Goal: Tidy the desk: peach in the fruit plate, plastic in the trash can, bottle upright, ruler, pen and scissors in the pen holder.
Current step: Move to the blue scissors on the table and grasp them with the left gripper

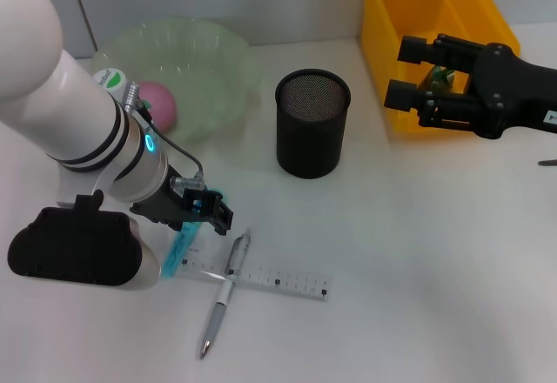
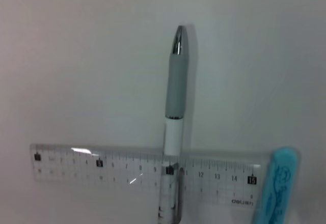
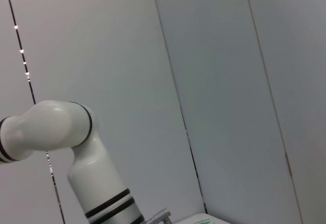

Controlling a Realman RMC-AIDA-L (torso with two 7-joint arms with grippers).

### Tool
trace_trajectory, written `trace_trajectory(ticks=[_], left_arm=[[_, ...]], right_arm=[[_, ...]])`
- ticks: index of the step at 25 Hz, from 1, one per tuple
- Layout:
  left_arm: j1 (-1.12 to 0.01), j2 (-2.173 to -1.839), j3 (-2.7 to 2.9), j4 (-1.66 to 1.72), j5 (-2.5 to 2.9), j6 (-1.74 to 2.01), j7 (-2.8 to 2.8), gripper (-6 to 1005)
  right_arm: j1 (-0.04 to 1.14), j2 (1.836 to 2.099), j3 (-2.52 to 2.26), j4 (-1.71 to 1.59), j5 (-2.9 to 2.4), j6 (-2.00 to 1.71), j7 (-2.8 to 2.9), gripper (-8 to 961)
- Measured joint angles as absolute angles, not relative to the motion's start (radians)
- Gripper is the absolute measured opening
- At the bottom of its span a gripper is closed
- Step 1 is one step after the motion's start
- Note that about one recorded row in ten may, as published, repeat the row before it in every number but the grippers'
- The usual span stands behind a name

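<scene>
Silver-and-grey pen [image 1: 222, 292] lies nearest, crossing a clear plastic ruler [image 1: 261, 276] on the white desk [image 1: 418, 270].

Its tip points toward the near desk edge, its long axis running slightly slanted away from that edge; the ruler's long axis runs crosswise, side to side, over the pen's upper barrel, the 2 touching. Left gripper [image 1: 198, 210] hangs just above the ruler's left end with a light-blue handled object [image 1: 177, 251] at its fingers; they are partly apart. Open desk lies right of the ruler. Beyond stand a black mesh pen holder [image 1: 312, 123], a pale green fruit plate [image 1: 218, 61] holding a pink peach [image 1: 158, 104], and a yellow bin [image 1: 392, 43]. Right gripper [image 1: 409, 74] hovers over the bin, fingers apart, well clear.
</scene>
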State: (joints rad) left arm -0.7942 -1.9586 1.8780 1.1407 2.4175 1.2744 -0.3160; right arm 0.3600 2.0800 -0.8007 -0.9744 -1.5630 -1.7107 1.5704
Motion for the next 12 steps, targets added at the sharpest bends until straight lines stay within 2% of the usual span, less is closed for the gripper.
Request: trace_trajectory(ticks=[7,12], left_arm=[[-0.820,-1.952,1.882,1.089,2.405,1.232,-0.306,697],[-0.823,-1.951,1.883,1.076,2.406,1.225,-0.302,735]], right_arm=[[0.368,2.080,-0.806,-0.980,-1.572,-1.697,1.584,824],[0.370,2.079,-0.811,-0.980,-1.575,-1.689,1.585,825]])
